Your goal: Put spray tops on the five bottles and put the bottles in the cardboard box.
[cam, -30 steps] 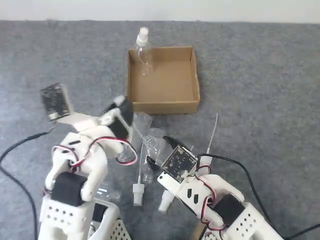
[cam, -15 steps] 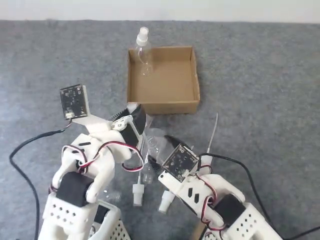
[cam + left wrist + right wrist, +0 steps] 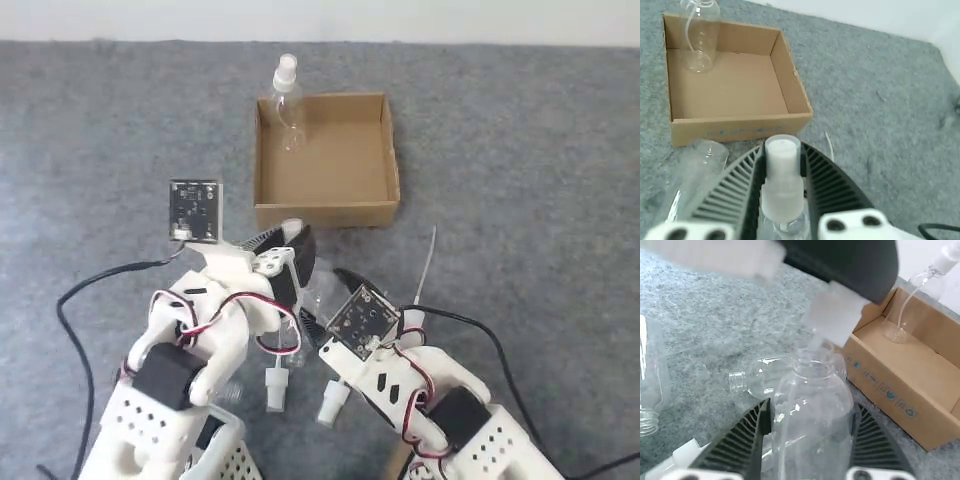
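Observation:
My right gripper (image 3: 810,415) is shut on an upright clear bottle (image 3: 812,405) with an open neck. Just above that neck hangs a white spray top (image 3: 782,172), its tube reaching into the bottle; my left gripper (image 3: 782,150) is shut on it. In the high view both grippers meet in front of the cardboard box (image 3: 325,215), the left gripper (image 3: 292,262) just above the right gripper (image 3: 322,300). One capped bottle (image 3: 288,100) stands in the box's far left corner. An uncapped bottle (image 3: 755,377) lies on the carpet below the grippers.
Two loose spray tops (image 3: 275,385) (image 3: 332,400) lie on the grey carpet between the arm bases. A thin tube (image 3: 425,265) lies to the right of the grippers. Another open bottle (image 3: 650,385) lies off to the side.
My left arm has swung right, carrying the spray top from the left side to just over the bottle in my right gripper. The right arm has stayed in place.

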